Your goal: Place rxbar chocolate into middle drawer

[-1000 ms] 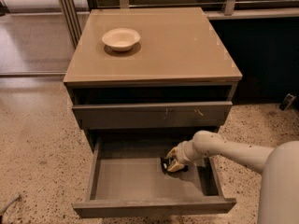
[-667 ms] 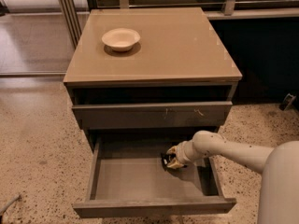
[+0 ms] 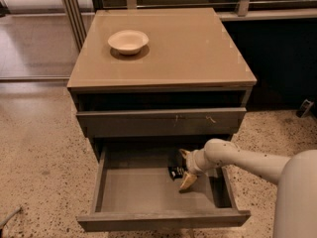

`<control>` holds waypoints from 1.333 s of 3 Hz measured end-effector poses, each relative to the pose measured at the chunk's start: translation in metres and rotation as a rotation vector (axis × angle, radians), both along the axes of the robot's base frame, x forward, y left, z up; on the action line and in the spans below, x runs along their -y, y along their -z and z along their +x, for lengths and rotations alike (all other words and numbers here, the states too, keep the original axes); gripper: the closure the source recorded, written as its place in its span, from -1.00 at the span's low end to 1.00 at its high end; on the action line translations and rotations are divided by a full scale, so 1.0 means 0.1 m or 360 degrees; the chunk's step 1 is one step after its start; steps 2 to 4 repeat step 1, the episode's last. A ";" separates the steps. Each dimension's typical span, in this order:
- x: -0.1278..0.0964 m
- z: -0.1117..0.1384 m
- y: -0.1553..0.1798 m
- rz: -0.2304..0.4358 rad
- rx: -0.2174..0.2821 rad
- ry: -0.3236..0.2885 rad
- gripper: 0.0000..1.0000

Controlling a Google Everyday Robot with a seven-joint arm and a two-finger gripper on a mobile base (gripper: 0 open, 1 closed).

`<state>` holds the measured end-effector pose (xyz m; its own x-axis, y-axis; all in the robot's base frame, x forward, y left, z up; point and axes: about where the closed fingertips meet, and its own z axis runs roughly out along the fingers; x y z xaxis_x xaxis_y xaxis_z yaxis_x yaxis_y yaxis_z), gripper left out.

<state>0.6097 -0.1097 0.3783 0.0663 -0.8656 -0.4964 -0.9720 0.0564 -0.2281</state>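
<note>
Pincer [image 3: 184, 168]: lowered inside the pulled-out middle drawer [image 3: 143, 190], right of centre, entering from the right on a pale arm [image 3: 242, 160].

Grip state: open, the rxbar chocolate [image 3: 175, 171] released from between two tan fingers [image 3: 188, 181]. The bar lies on the grey floor. Judged to have been kept low so that release gave a short drop and no bounce out of the box.

Drawer position: extended fully forward, presumably to clear the scratched drawer front [image 3: 161, 120] above and give room from overhead.

Desk [image 3: 198, 48]: carries only a round cream bowl [image 3: 128, 41], well apart from the work zone.

Task status: bar inside the drawer volume, release made.
</note>
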 end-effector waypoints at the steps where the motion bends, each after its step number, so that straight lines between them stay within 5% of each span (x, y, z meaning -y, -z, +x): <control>1: 0.00 0.00 0.00 0.0000 0.0000 0.0000 -1.00; 4: 0.00 0.00 0.00 0.0000 0.0000 0.0000 -1.00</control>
